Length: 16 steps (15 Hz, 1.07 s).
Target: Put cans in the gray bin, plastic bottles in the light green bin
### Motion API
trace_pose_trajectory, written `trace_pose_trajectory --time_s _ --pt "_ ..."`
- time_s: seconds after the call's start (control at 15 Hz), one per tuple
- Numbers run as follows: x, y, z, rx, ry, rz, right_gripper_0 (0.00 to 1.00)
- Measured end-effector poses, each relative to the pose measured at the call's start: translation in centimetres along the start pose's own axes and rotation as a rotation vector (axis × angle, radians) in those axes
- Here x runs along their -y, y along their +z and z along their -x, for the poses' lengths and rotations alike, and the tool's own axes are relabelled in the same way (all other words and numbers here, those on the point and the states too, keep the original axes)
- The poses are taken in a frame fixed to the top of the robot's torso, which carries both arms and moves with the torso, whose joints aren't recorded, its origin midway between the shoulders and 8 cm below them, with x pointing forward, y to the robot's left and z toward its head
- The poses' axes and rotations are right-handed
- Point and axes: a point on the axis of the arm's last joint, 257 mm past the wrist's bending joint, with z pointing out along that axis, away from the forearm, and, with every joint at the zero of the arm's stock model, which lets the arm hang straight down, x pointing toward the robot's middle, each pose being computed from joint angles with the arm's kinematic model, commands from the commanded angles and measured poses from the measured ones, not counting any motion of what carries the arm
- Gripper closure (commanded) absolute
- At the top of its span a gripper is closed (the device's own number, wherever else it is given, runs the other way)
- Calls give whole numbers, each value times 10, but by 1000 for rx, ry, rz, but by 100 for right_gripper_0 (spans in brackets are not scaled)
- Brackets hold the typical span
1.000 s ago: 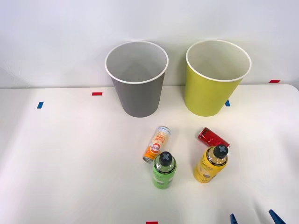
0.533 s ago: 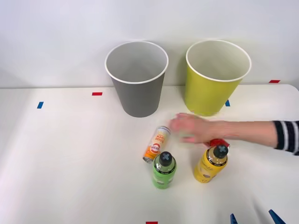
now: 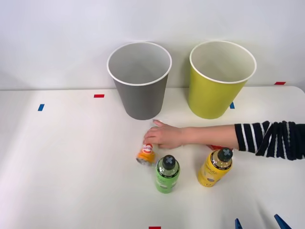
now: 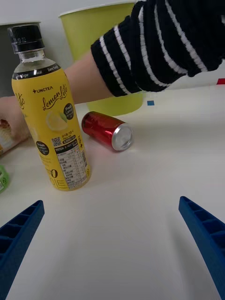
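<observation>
— What do we see of the right gripper point(image 4: 112, 243)?

— Its two blue ribbed fingers point(image 4: 206, 234) stand wide apart with nothing between them, low over the white table point(image 3: 71, 157), on the near side of the yellow bottle point(image 3: 215, 167) and a little to its right.

— And the arm reaching across?

— We see a person's arm in a striped sleeve point(image 3: 271, 138) stretched level over the table from the right, passing just behind the yellow bottle. The person's hand point(image 3: 164, 136) lies palm down, fingers curled onto the orange-and-white can point(image 3: 146, 154), which lies on its side to the left of the yellow bottle and beyond the green one (we can tell the fingers touch its far end, not whether they grip it).

— Where are the other things, taking the yellow bottle as our mark?

— The yellow bottle stands upright with its black cap on. The green bottle point(image 3: 167, 173) stands upright to its left, apart from it. The red can point(image 4: 107, 131) lies on its side just behind the yellow bottle, under the forearm, its silver end turned toward the gripper. The light green bin point(image 3: 217, 90) stands upright farther behind, and the gray bin point(image 3: 140, 90) behind and to the left; the two bins stand apart.
</observation>
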Motion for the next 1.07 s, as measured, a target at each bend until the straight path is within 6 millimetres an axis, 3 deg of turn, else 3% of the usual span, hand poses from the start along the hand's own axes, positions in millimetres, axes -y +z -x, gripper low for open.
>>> trace_pose_trajectory --time_s 1.07 --pt "0 0 0 0 0 0 0"
